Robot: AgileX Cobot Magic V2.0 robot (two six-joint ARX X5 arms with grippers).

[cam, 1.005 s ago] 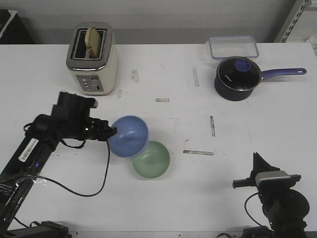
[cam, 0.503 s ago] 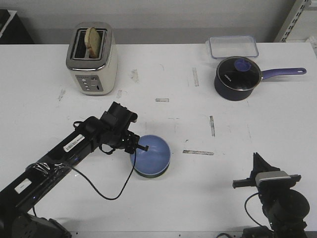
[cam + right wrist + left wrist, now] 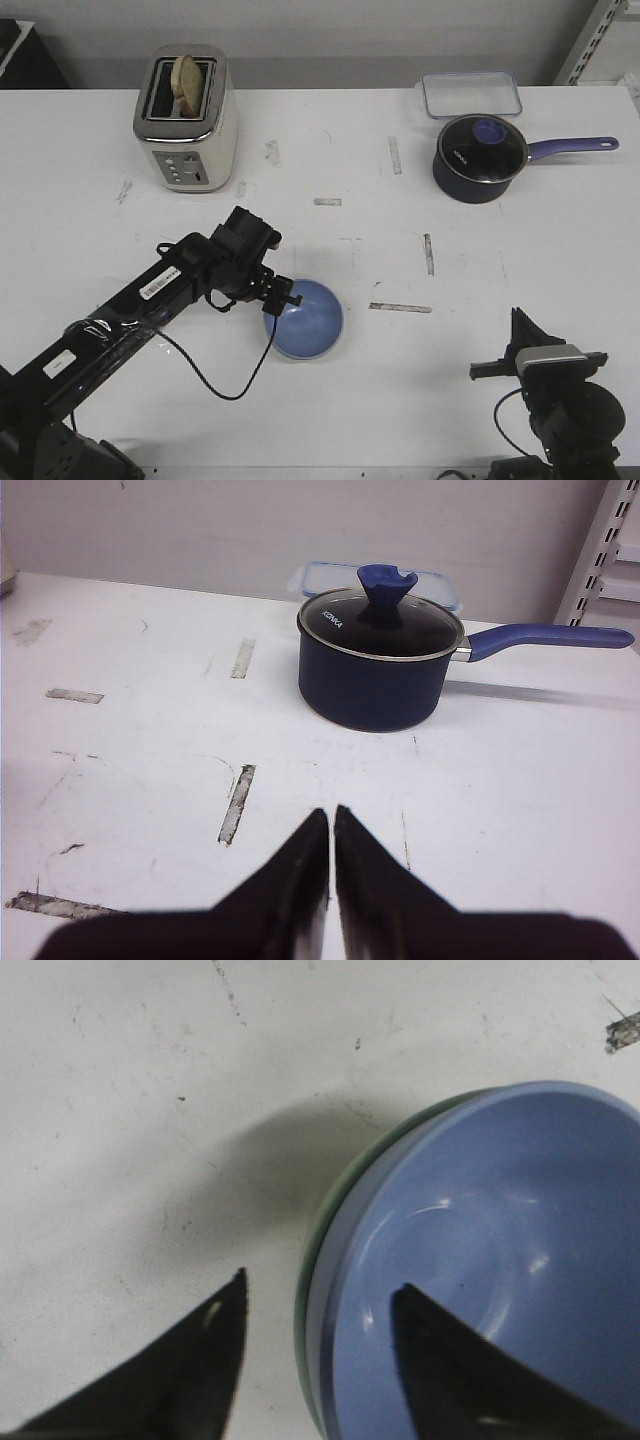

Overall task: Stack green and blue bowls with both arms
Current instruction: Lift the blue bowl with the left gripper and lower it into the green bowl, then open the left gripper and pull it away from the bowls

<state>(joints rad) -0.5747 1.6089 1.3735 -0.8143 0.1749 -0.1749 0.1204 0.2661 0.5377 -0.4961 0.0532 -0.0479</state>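
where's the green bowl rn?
Front view: it's hidden under the blue bowl, left of table centre by the left gripper. Left wrist view shows the green bowl as a thin rim around the blue one.

A blue bowl (image 3: 306,320) sits near the middle of the white table (image 3: 330,400), toward its front edge. The left arm (image 3: 150,290) reaches in from the front left corner, its gripper (image 3: 283,299) at the bowl's left rim. A toaster (image 3: 186,118) holding bread stands near the back left. A dark saucepan (image 3: 480,157) with a glass lid and a clear container (image 3: 471,93) sit by the back right corner. The right gripper (image 3: 524,335) rests near the front right corner.
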